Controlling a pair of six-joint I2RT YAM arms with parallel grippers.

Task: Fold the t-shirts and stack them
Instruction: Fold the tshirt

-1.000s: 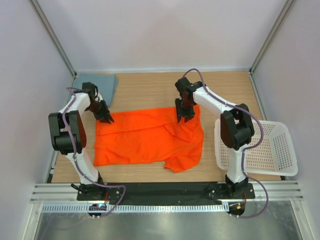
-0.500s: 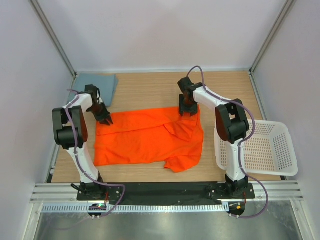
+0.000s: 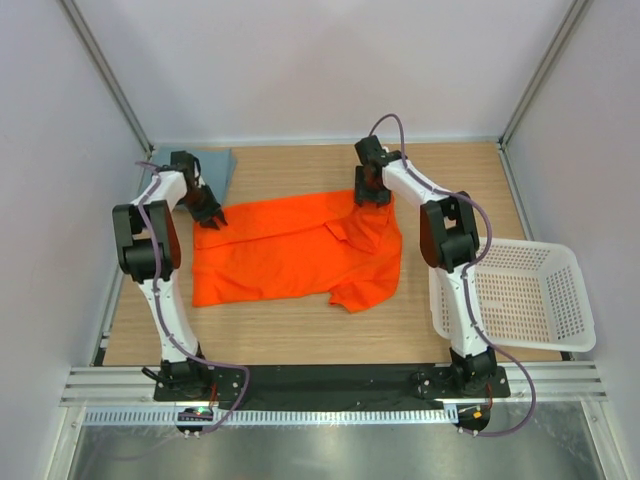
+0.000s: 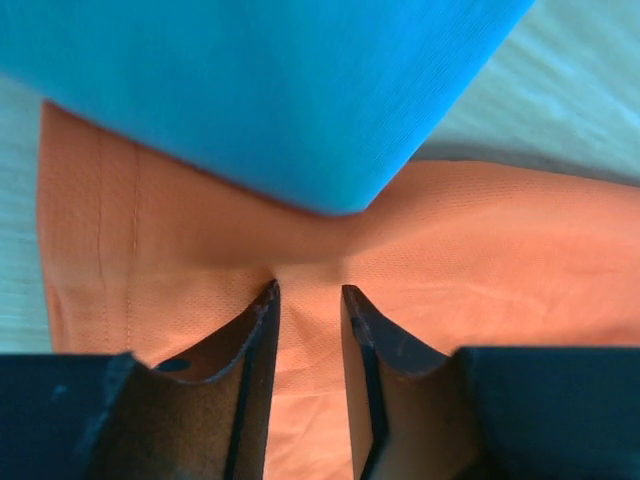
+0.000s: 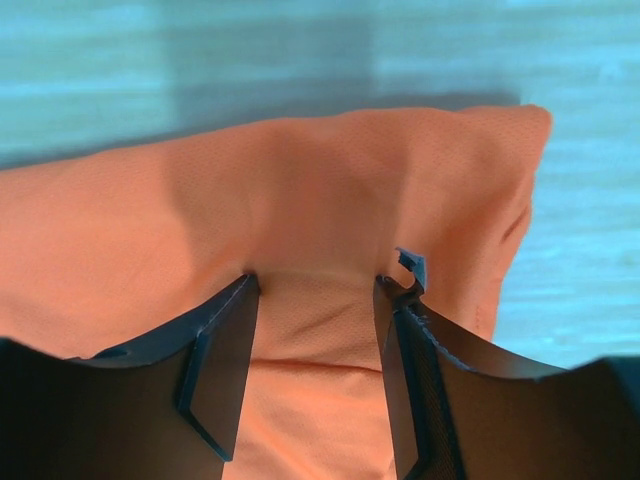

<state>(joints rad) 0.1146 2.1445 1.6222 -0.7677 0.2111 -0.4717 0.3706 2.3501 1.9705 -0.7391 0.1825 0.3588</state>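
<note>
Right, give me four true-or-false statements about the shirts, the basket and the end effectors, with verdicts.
1. The orange shirt lies spread out on the table. True.
2. Both end effectors are at the orange shirt's near edge. False: the left end effector and the right end effector are at its far corners.
3. The basket stands to the right of the orange shirt. True.
4. The grey-blue shirt is in the basket. False: it lies at the table's far left corner.
</note>
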